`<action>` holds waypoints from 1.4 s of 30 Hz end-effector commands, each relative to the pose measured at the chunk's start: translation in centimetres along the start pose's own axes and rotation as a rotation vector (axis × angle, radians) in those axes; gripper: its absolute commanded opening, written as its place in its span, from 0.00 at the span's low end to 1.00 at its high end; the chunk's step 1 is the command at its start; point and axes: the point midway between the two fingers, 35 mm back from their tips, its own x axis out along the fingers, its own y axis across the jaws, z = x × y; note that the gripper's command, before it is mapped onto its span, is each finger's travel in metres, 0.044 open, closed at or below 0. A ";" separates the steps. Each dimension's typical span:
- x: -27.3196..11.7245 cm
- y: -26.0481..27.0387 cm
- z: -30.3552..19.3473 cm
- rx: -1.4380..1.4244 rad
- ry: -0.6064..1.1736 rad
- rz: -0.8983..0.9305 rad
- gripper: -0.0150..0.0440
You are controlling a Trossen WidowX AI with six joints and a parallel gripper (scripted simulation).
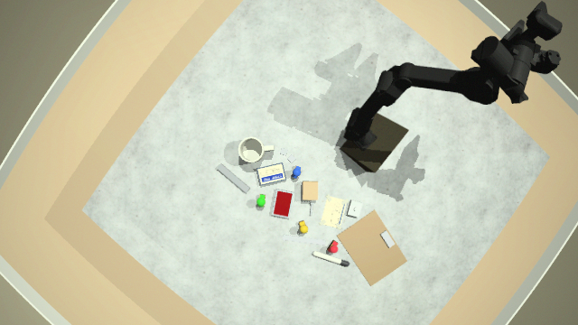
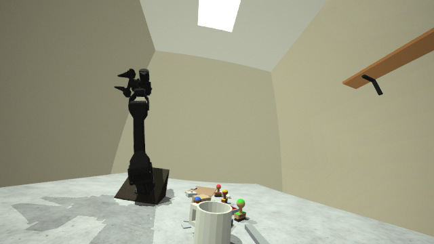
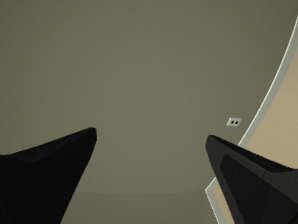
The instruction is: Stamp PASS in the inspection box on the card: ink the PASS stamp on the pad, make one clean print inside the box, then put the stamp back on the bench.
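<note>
Black gripper (image 1: 553, 42) (image 2: 116, 81) up high, fingers wide apart, well below and rightward of it blue (image 1: 296, 171) (image 2: 197, 199), red (image 1: 333, 246) (image 2: 218, 190), yellow (image 1: 302, 227) (image 2: 224, 195) and green stamps (image 1: 261, 201) (image 2: 240, 209) standing on the bench (image 1: 190, 135) (image 2: 305, 217), which one's PASS I can't read.

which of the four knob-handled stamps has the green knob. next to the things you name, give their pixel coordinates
The stamp left of the red ink pad (image 1: 283, 203) in the top view, the green-knobbed stamp (image 1: 261, 201) (image 2: 240, 210); the others' knobs are blue, yellow and red.

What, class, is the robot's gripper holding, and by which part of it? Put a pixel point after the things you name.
Nothing is held: the gripper (image 2: 116, 81) (image 3: 152, 137) is open, with only the wall showing between its fingers.
</note>
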 end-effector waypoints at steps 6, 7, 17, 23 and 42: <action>-5.6 2.5 3.0 -0.026 -0.162 0.158 0.67; -6.9 3.0 3.6 -0.032 -0.202 0.190 0.64; -22.4 5.3 8.5 -0.077 -0.660 0.460 0.64; -32.5 4.1 9.3 -0.059 -0.933 0.558 0.64; -58.3 -8.7 4.4 0.104 -1.749 0.498 0.64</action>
